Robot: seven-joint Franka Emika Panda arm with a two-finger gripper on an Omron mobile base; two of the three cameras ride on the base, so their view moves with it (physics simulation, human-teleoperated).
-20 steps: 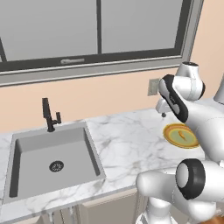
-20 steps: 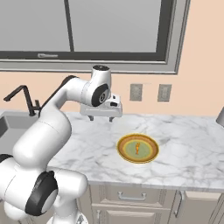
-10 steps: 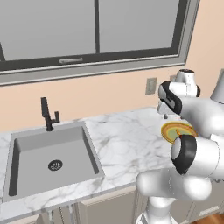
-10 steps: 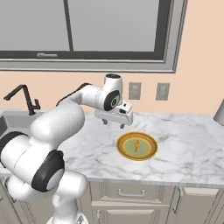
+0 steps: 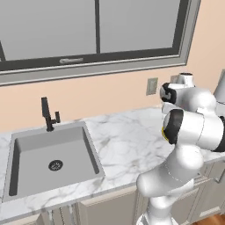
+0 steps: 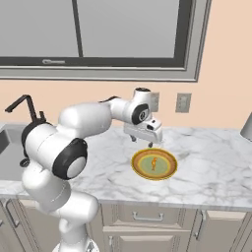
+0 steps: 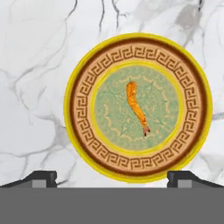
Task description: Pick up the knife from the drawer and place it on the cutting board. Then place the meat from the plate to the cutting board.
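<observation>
The gripper [image 6: 141, 140] hangs above the counter [image 6: 206, 182], just behind and over the near-left edge of the plate [image 6: 170, 165], with its jaws spread wide and nothing between them. In the hand view the two dark fingertips [image 7: 41, 177] stand well apart at the bottom edge, the plate [image 7: 83, 105] lying between and beyond them.

The meat [image 6: 153, 164] lies in the middle of the plate, a small elongated orange piece resting on the greenish centre inside the patterned brown band and yellow rim. The hand view shows it [image 7: 137, 108] plainly: it runs at a slant across the centre, thicker at one end and tapering to a thin darker tip at the other. It is untouched.

As for progress, the second half of the task is clearly not yet done, since the meat is on its plate and the gripper carries nothing. Whether the knife has been set on the cutting board cannot be judged from these pictures. The arm's position over the plate suggests the meat step is in hand, at the approach stage, with the descent, grasp and carry all left.

The sink [image 5: 90, 151] at the left of the counter holds nothing but its drain.
</observation>
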